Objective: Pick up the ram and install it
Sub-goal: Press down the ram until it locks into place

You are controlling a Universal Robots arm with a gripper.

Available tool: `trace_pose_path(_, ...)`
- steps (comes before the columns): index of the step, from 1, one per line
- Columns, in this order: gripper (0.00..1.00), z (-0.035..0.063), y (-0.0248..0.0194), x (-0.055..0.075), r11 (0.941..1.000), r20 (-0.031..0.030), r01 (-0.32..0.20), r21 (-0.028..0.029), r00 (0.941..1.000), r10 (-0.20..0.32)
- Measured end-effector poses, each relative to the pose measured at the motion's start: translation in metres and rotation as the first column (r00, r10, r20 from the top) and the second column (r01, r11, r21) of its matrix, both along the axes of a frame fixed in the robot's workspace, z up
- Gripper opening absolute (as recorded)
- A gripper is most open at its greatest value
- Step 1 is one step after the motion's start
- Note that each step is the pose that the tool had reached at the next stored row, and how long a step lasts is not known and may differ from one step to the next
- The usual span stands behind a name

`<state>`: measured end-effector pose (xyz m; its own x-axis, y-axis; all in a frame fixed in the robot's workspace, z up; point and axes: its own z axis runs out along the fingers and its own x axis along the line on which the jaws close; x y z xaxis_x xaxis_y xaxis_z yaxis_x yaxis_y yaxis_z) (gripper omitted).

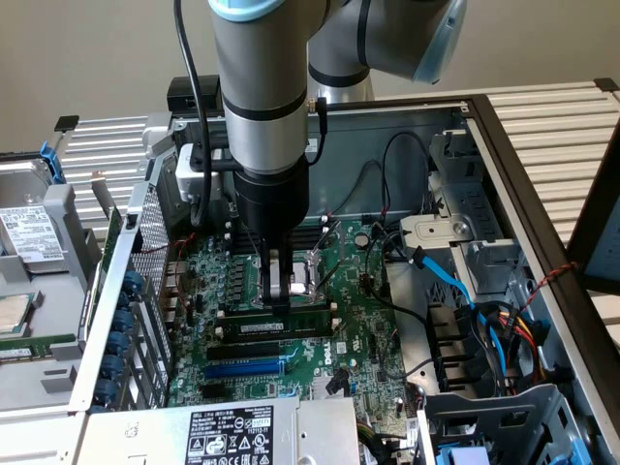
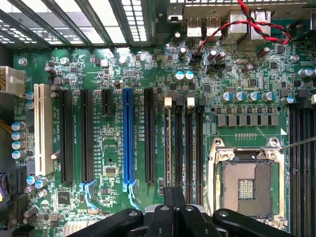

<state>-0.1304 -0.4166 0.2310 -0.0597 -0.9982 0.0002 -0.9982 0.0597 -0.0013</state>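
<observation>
Pressing the thin green ram into its black slot, fingers closed.

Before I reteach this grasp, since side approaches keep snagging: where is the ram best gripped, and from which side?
Take the ram at the middle of its long top edge, pinching across its thin faces, coming straight down from above. It appears to stand on edge among the memory slots, which crowd both sides. The gripper hangs over that spot.

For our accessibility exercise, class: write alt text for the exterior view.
A robot arm's gripper hangs low over a green motherboard in an open computer case, close to the ram, a white-labelled stick lying along the memory slots.
</observation>
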Motion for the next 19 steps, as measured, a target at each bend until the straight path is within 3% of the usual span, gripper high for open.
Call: trace_pose_path(19, 0.11, -0.0003, -0.0005, 0.0, 1.0, 0.0001, 0.0, 0.0002, 1.0, 0.0)
